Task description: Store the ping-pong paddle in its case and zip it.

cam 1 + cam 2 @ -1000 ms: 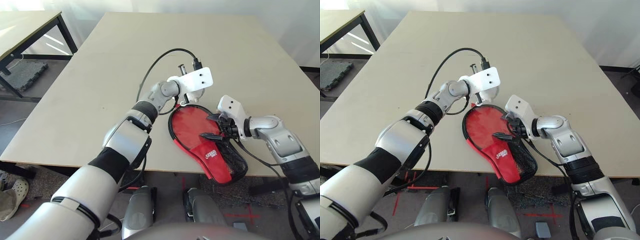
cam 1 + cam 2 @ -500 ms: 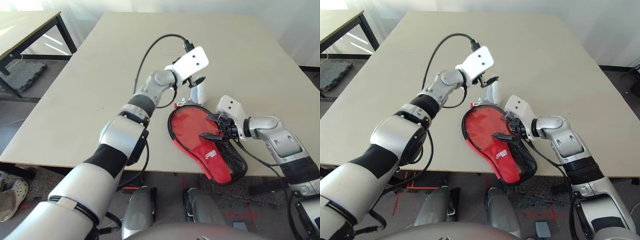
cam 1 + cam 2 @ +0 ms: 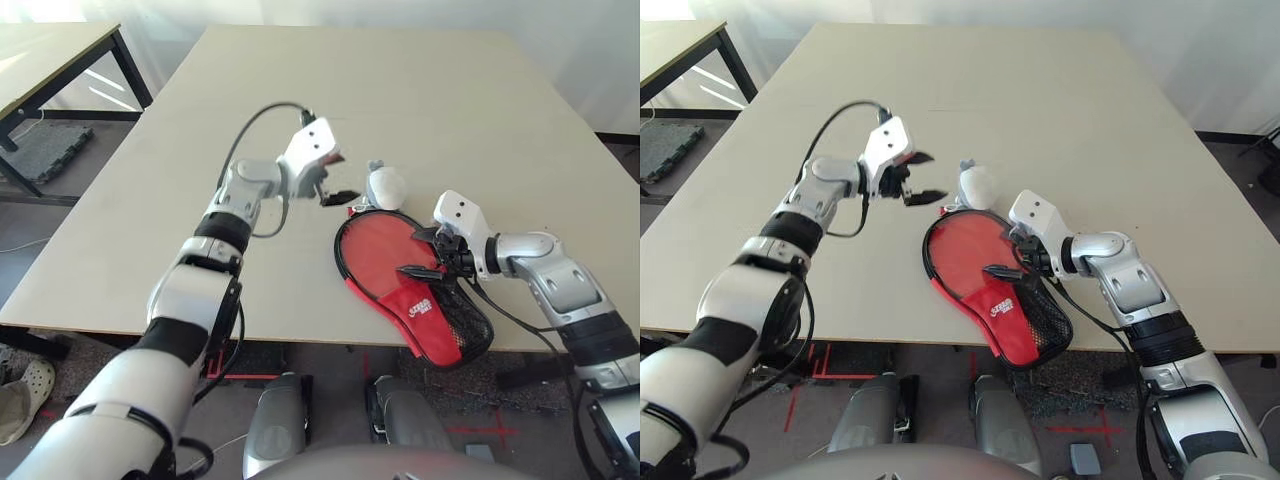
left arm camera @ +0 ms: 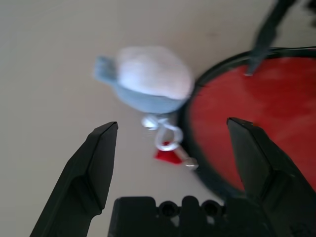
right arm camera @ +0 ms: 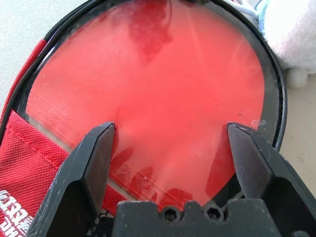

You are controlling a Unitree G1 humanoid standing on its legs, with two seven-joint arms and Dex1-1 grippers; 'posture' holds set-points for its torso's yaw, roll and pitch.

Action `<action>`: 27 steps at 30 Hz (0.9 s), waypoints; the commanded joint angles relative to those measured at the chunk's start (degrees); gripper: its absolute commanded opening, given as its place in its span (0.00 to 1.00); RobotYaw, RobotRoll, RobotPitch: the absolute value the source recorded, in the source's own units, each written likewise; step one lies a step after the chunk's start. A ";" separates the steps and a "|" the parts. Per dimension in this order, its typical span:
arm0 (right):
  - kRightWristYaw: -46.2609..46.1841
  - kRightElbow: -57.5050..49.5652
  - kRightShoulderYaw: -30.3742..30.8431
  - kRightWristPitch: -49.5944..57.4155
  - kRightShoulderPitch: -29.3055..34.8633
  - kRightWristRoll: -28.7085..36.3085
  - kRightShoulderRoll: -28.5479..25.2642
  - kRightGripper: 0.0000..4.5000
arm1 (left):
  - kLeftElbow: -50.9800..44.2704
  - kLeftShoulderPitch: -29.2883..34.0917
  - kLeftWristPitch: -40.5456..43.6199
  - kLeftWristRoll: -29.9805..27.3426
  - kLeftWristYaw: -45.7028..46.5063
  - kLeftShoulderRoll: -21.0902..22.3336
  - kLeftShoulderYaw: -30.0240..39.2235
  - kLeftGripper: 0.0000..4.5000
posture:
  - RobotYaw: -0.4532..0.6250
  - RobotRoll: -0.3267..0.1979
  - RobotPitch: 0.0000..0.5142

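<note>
A: Where's the ping-pong paddle (image 5: 163, 94)?
B: Its red face lies inside the case (image 3: 420, 300), near the table (image 3: 420, 90)'s front edge.
A: The grippers?
B: The right gripper (image 3: 425, 252) hovers over the case, jaws wide, empty. The left gripper (image 3: 340, 178), at ten o'clock from it, is spread, empty, beside the whitish plush toy.

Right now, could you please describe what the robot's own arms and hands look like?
Both arms are silver-grey metal with black bands at the joints. The left hand and the right hand each have two black, pointed fingers on a white block-shaped wrist housing with small dark holes. A black cable loops from the left housing back along that forearm; another black cable runs under the right forearm.
</note>
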 commanded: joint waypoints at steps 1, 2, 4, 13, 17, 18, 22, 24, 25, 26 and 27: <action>0.69 3.28 3.78 0.87 1.88 -2.03 0.14 1.00 | -9.09 4.11 6.65 -1.66 -1.92 0.43 -2.65 0.98 | 0.47 0.62 0.16; 0.77 3.40 3.79 0.76 1.83 -2.06 0.09 1.00 | -11.75 5.75 8.61 -2.14 -2.59 0.35 -3.56 0.98 | 0.47 0.62 0.16; 0.89 3.60 3.83 0.57 1.75 -2.13 0.01 1.00 | -15.53 8.03 11.66 -2.92 -3.18 0.18 -4.96 0.98 | 0.47 0.62 0.16; 0.96 3.69 3.45 0.40 1.60 -2.06 -0.26 1.00 | -18.90 13.06 13.36 -2.21 -1.81 0.18 -10.39 0.98 | 0.46 0.62 0.16; 1.95 3.58 0.05 2.80 -0.06 1.34 -0.29 1.00 | -16.25 13.27 11.00 -1.02 -0.91 0.45 -12.56 0.98 | 0.46 0.62 0.17; 2.26 3.70 -0.77 3.29 -0.71 2.07 -0.47 1.00 | -15.94 13.29 11.01 -1.14 -0.84 0.43 -12.76 0.98 | 0.46 0.62 0.17; 3.21 4.58 -5.01 6.19 -4.68 6.14 -0.91 1.00 | -15.02 13.12 10.92 -1.28 -0.72 0.20 -13.28 0.98 | 0.46 0.62 0.17; 3.69 4.99 -7.76 7.99 -7.66 8.78 -1.04 1.00 | -14.80 13.08 11.13 -1.44 -0.68 0.06 -13.38 0.98 | 0.46 0.62 0.18; 3.53 5.58 -9.64 8.62 -10.10 10.18 -0.99 1.00 | -14.79 13.17 11.37 -1.53 -0.73 0.02 -13.47 0.98 | 0.47 0.62 0.18; 3.27 6.15 -11.09 9.09 -12.19 11.26 -0.91 1.00 | -14.85 13.30 11.55 -1.57 -0.79 0.03 -13.59 0.98 | 0.47 0.62 0.18; 2.78 6.85 -12.04 9.12 -13.84 11.78 -0.79 1.00 | -14.92 13.43 11.67 -1.60 -0.87 0.05 -13.72 0.98 | 0.47 0.62 0.17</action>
